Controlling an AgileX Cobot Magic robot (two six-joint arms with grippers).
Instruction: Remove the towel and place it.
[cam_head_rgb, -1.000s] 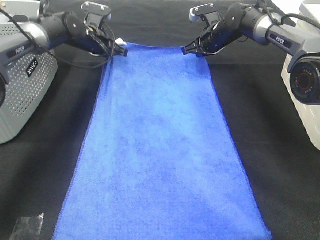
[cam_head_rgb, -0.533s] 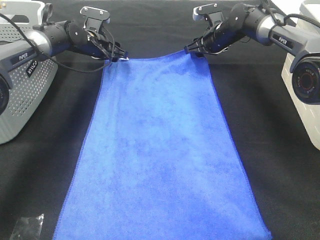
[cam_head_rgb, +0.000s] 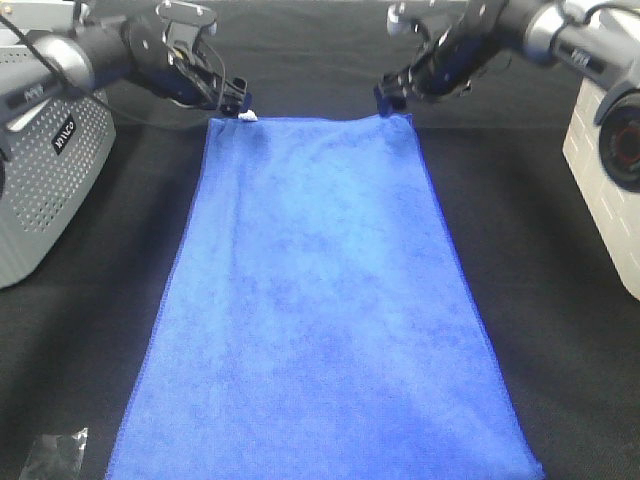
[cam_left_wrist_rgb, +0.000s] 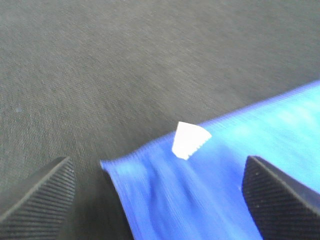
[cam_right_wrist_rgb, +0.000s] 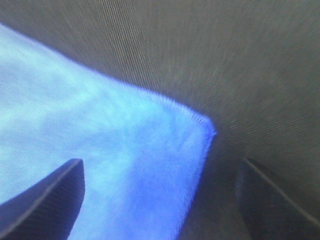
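Note:
The blue towel (cam_head_rgb: 320, 300) lies flat and spread on the black table cloth (cam_head_rgb: 560, 300), long side running from far to near. Its small white tag (cam_head_rgb: 247, 116) sits at the far left corner. My left gripper (cam_head_rgb: 238, 100) is open just above that corner; the left wrist view shows the tag (cam_left_wrist_rgb: 189, 140) and corner between the spread fingertips (cam_left_wrist_rgb: 40, 192), untouched. My right gripper (cam_head_rgb: 390, 98) is open above the far right corner, which lies free between its fingers (cam_right_wrist_rgb: 47, 197) in the right wrist view (cam_right_wrist_rgb: 200, 125).
A grey perforated basket (cam_head_rgb: 40, 170) stands at the left and a white box (cam_head_rgb: 610, 150) at the right. A small clear plastic scrap (cam_head_rgb: 50, 455) lies at the near left beside the towel.
Both grippers have let go of the towel's far corners. The far edge dropped and now lies flat and straight on the table.

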